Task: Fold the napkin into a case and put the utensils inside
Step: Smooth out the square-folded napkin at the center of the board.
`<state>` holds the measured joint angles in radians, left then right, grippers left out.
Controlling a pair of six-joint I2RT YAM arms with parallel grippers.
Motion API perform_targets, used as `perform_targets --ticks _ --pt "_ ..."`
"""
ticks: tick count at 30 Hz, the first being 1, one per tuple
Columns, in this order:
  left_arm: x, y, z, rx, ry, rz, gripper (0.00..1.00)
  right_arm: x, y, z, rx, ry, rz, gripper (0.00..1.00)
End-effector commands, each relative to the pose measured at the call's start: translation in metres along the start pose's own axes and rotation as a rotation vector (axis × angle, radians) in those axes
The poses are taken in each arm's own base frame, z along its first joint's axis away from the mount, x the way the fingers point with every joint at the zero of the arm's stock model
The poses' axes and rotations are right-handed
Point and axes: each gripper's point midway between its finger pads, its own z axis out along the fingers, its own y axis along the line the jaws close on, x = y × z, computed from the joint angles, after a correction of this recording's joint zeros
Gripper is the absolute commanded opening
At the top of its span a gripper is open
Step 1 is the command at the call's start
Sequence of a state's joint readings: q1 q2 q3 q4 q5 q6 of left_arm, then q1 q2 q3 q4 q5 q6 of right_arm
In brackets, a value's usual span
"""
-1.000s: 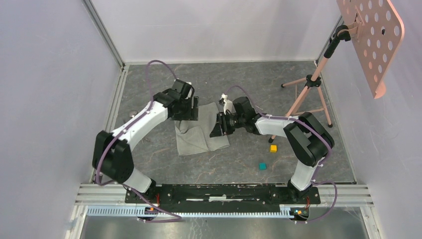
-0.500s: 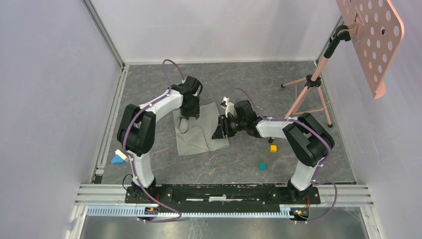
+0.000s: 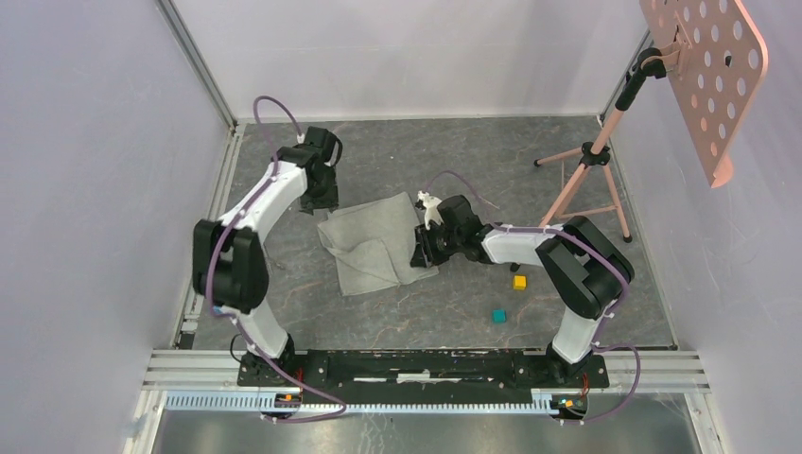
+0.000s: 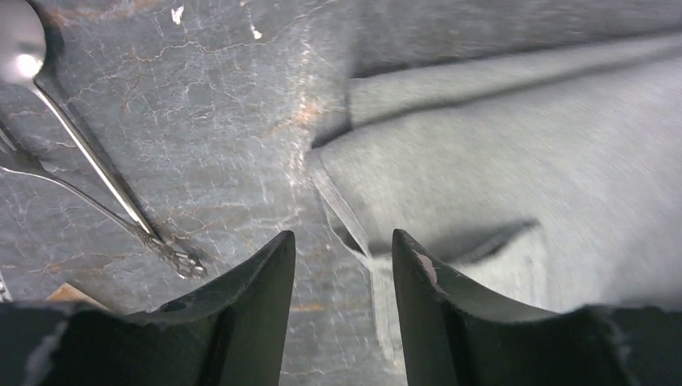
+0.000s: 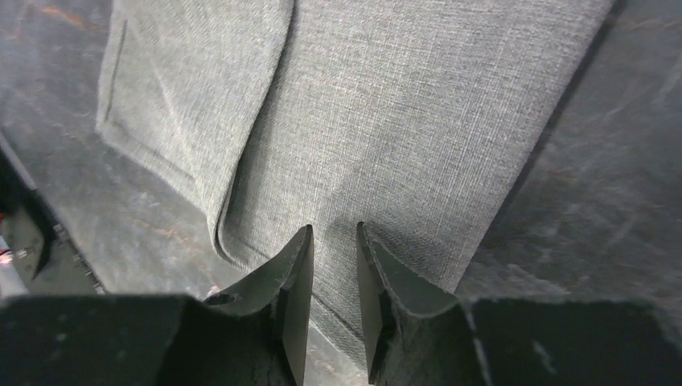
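We judge the fold to be roughly in place and the step in hand to be still folding and arranging the napkin. The napkin [image 3: 374, 241] lies mid-table between the two arms, with one flap doubled over on its left side to form a shallow pocket.

The left gripper [image 4: 343, 265] hangs over the napkin's far-left corner, its fingers parted with nothing between them. Just beside that corner, on the bare table [image 3: 454, 312], lie the spoon [image 4: 92, 159] and the fork [image 4: 20, 161], their handles meeting at the tips.

To fetch the utensils well later, we should swing the left gripper over one handle, away from where the two cross, so that it lifts a single piece. We should come down square to the thin metal and close firmly, since it sits flat on the stone-patterned surface and may skid.

The right gripper [image 5: 331, 265] sits low at the napkin's right edge, its fingers a narrow slot apart. We cannot tell whether they pinch cloth. Keeping that side pinned would stop the napkin from sliding when a utensil goes in.

The pocket is the only holder here, and nothing shows in it yet.
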<state>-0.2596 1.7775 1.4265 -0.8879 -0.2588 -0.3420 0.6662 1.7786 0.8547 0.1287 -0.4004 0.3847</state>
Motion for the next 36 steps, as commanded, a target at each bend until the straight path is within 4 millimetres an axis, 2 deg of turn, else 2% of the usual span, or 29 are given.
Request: perform_targets --ticks 1,4,5,7,8,10,12,13,14,17,21,23,25,28,32,36 --pt "-0.006 -0.022 -0.060 0.233 -0.121 -0.013 0.58 0.004 -0.068 -0.017 0.359 0.070 -0.117 0.32" --pt "-0.002 -0.042 -0.072 0.376 -0.140 -0.056 0.66 -0.011 -0.112 -0.032 0.597 0.101 -0.177 0.31" --pt "-0.001 -0.050 -0.075 0.423 -0.141 -0.075 0.68 -0.018 -0.133 -0.044 0.726 0.119 -0.190 0.31" --pt "-0.001 -0.070 -0.073 0.521 -0.120 -0.108 0.75 -0.050 -0.156 -0.060 0.891 0.100 -0.231 0.32" --pt "-0.001 -0.083 -0.069 0.576 -0.094 -0.118 0.78 -0.070 -0.156 -0.063 0.910 0.084 -0.255 0.34" --pt "-0.002 -0.102 -0.056 0.643 -0.034 -0.127 0.85 -0.102 -0.135 -0.057 0.815 0.055 -0.284 0.42" --pt "-0.005 -0.109 -0.035 0.617 0.010 -0.132 0.88 -0.124 -0.092 -0.047 0.590 -0.006 -0.291 0.53" --pt "-0.008 -0.110 -0.023 0.592 0.021 -0.126 0.89 -0.129 -0.075 -0.045 0.505 -0.043 -0.285 0.57" --pt "-0.011 -0.109 -0.010 0.558 0.027 -0.122 0.90 -0.131 -0.058 -0.048 0.429 -0.074 -0.276 0.61" --pt "-0.011 -0.104 0.024 0.459 0.058 -0.110 0.92 -0.120 -0.032 -0.050 0.286 -0.137 -0.232 0.72" --pt "-0.005 -0.096 0.045 0.376 0.073 -0.084 0.90 -0.115 -0.011 -0.033 0.116 -0.122 -0.232 0.75" --pt "0.003 -0.085 0.053 0.316 0.080 -0.073 0.87 -0.122 -0.006 -0.024 0.079 -0.124 -0.243 0.75" --pt "0.014 -0.076 0.057 0.273 0.101 -0.065 0.85 -0.131 -0.012 -0.013 0.098 -0.122 -0.248 0.76" --pt "0.034 -0.076 0.060 0.277 0.133 -0.077 0.83 -0.140 -0.017 0.005 0.193 -0.107 -0.297 0.79" --pt "0.058 -0.076 0.061 0.294 0.166 -0.125 0.74 -0.140 -0.029 0.021 0.393 -0.082 -0.336 0.78" --pt "0.075 -0.070 0.060 0.286 0.171 -0.180 0.66 -0.131 -0.033 0.030 0.493 -0.071 -0.359 0.77"
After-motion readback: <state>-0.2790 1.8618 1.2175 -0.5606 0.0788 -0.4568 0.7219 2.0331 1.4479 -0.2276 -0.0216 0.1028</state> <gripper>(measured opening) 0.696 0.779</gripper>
